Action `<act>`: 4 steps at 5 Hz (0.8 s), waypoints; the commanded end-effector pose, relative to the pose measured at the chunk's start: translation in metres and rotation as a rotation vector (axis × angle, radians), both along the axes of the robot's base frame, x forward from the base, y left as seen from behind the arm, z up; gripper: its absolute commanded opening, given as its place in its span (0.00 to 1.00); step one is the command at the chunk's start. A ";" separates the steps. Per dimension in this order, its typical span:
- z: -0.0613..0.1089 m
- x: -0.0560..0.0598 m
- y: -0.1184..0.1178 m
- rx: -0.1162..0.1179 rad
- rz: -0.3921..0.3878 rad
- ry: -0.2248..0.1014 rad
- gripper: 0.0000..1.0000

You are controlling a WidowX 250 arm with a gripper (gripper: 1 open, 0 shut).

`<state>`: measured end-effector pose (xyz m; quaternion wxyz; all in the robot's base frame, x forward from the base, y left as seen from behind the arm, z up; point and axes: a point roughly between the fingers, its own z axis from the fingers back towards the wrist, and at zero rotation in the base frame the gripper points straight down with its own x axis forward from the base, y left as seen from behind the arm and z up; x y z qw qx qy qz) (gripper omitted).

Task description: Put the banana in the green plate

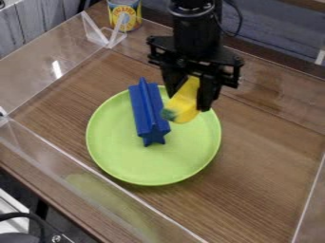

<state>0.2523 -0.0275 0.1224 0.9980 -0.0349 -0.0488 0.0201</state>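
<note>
The banana [184, 101], a small yellow toy with a dark tip pointing down-left, hangs between the fingers of my gripper [188, 93], which is shut on it. It sits over the right-hand part of the green plate [127, 152], just right of a long blue star-section block [148, 112] that lies across the plate. The banana's lower tip is close above the plate surface; whether it touches cannot be told. The black arm rises from the gripper toward the top of the view.
Clear plastic walls [38, 66] fence the wooden table on the left, back and front. A yellow-and-blue can [124, 13] stands behind the back wall. Bare wood [273, 161] lies to the right of the plate.
</note>
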 end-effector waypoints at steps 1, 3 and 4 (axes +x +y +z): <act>0.010 -0.002 -0.004 -0.004 -0.009 -0.043 0.00; 0.003 -0.005 -0.008 -0.006 -0.025 -0.035 0.00; 0.000 -0.005 -0.009 -0.006 -0.030 -0.033 0.00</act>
